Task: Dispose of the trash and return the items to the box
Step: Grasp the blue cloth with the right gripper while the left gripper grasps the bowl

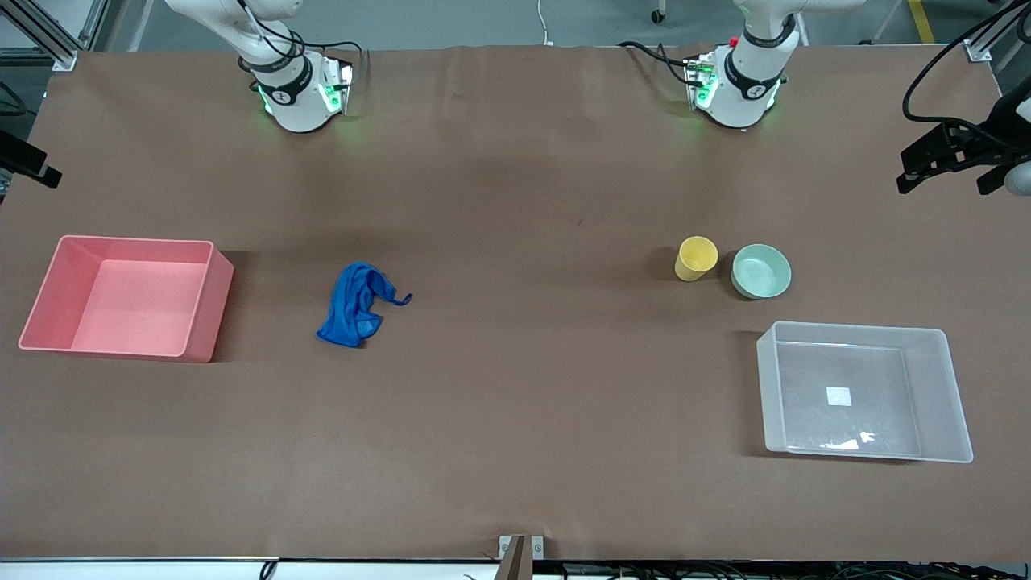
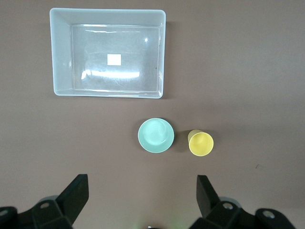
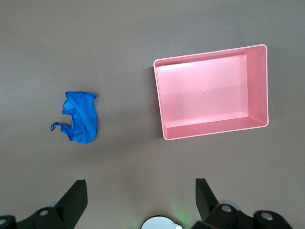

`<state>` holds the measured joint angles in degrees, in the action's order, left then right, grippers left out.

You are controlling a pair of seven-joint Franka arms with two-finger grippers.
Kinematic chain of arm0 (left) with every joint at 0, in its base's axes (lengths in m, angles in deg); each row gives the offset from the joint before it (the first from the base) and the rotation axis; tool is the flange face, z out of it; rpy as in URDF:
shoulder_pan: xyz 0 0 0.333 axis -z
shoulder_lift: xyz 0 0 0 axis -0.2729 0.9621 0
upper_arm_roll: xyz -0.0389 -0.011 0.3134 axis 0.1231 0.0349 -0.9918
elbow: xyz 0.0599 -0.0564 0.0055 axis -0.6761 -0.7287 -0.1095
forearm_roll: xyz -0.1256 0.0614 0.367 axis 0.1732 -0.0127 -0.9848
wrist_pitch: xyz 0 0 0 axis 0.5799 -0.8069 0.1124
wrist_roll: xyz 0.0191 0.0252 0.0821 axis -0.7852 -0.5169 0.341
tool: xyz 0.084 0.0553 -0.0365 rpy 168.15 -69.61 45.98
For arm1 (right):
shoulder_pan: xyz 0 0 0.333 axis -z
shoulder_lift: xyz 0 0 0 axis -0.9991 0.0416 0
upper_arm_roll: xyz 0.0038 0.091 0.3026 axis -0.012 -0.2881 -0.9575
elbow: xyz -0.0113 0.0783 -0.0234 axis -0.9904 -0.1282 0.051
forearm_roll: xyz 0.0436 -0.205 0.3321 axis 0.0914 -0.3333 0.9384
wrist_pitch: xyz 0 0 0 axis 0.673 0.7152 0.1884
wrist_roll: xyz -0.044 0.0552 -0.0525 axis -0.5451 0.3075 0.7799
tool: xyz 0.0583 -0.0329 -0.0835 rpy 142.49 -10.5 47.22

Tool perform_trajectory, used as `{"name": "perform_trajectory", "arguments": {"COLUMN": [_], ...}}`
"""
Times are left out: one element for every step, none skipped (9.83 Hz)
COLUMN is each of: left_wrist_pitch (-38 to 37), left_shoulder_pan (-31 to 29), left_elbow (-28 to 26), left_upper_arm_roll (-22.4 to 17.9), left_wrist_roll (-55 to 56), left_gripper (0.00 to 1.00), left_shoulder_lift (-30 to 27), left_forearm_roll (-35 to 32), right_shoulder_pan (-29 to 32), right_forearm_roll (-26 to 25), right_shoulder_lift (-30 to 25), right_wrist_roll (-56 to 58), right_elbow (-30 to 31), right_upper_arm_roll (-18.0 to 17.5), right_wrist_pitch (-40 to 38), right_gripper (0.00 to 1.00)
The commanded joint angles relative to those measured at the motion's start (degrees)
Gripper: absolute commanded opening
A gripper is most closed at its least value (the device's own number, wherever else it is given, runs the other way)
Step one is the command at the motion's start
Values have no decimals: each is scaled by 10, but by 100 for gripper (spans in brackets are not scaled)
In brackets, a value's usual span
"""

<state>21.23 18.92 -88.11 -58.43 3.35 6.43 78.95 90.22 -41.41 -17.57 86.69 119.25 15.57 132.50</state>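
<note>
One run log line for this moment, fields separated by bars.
left tool open, high over table | right tool open, high over table | cloth, cup, bowl on table | bins empty

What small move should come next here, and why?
Probably lower the left gripper toward the cup and bowl: its fingers are open, the cup and bowl stand loose on the table beside the clear bin, and nothing is held. The right gripper waits open above the blue cloth.
</note>
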Motion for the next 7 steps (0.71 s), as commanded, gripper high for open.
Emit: {"name": "perform_trajectory", "arguments": {"left_wrist_pitch": [2, 2, 0, -2, -1, 6, 20], "left_shoulder_pan": [-9, -8, -7, -9, -10, -10, -10], "left_elbow": [-11, -9, -10, -12, -17, -29, -63], "left_upper_arm_roll": [7, 7, 6, 6, 6, 6, 6], "left_wrist_roll": [-1, 0, 0, 0, -5, -6, -6], "left_gripper": [100, 100, 100, 100, 100, 99, 99], "left_shoulder_lift": [6, 6, 6, 9, 7, 5, -10], "left_forearm_roll": [2, 7, 8, 10, 10, 9, 9], "right_shoulder_pan": [0, 0, 0, 0, 0, 0, 0], "right_forearm_roll": [-5, -5, -5, -5, -4, -4, -4], "right_shoulder_lift": [0, 0, 0, 0, 0, 0, 0], "right_wrist_roll": [5, 5, 5, 5, 5, 5, 5], "right_elbow": [-4, -4, -4, -4, -4, -4, -4], "right_upper_arm_roll": [0, 0, 0, 0, 0, 0, 0], "right_wrist_pitch": [-4, -4, -4, -5, -5, -5, -5], "right_gripper": [100, 100, 100, 100, 100, 100, 100]}}
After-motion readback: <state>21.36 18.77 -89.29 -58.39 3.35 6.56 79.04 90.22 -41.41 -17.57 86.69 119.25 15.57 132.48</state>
